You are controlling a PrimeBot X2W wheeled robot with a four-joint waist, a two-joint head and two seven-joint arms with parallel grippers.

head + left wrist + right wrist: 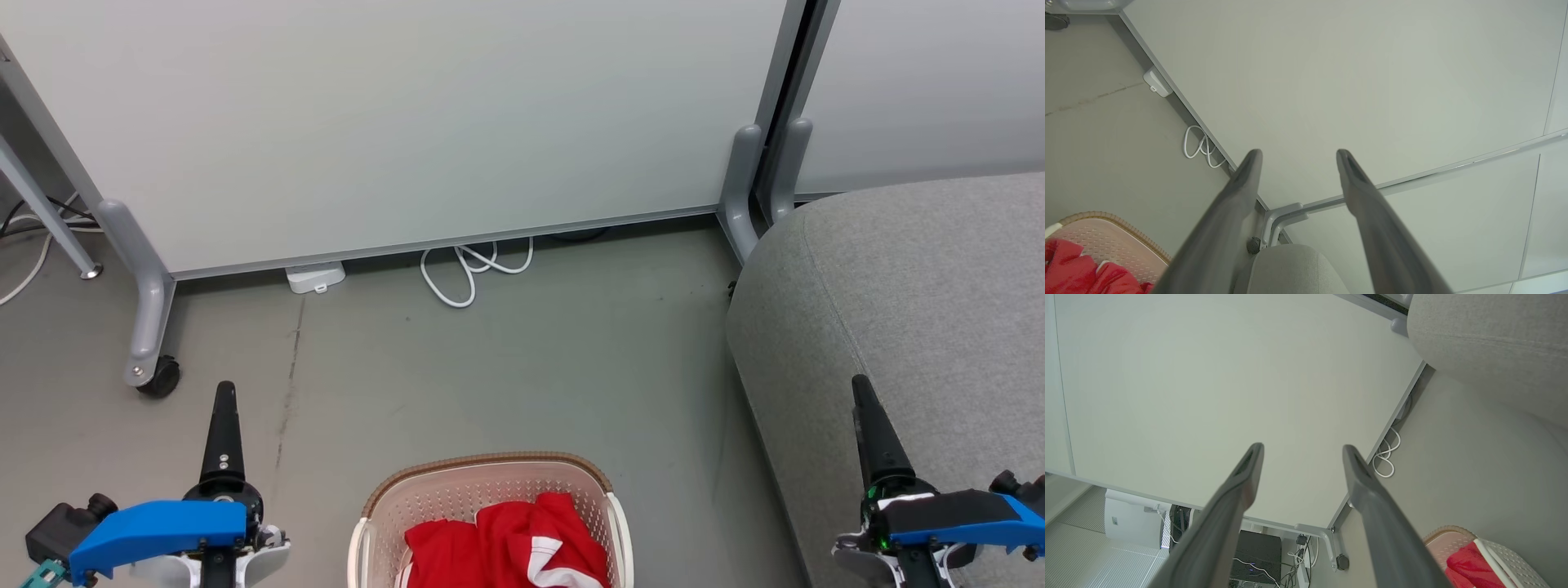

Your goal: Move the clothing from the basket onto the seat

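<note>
The cream basket (pixel 490 482) with a brown rim stands on the floor at the bottom centre of the head view, holding red clothing (pixel 506 547) with white trim. The grey seat (pixel 922 310) fills the right side. My left gripper (pixel 223 392) is at the lower left, left of the basket, and its fingers (pixel 1245 179) stand apart with nothing between them. My right gripper (pixel 861 388) hangs over the seat's left part, open and empty, its fingers (pixel 1249 469) spread. The basket (pixel 1106 237) and clothing (pixel 1069 269) show in the left wrist view's corner, and the clothing (pixel 1470 567) in the right wrist view's corner.
A pale wheeled partition (pixel 408 122) stands behind, with a caster (pixel 157 377) at the left and grey feet (pixel 743 188) near the seat. A white cable (pixel 469 269) and a white box (pixel 315 278) lie on the floor under it.
</note>
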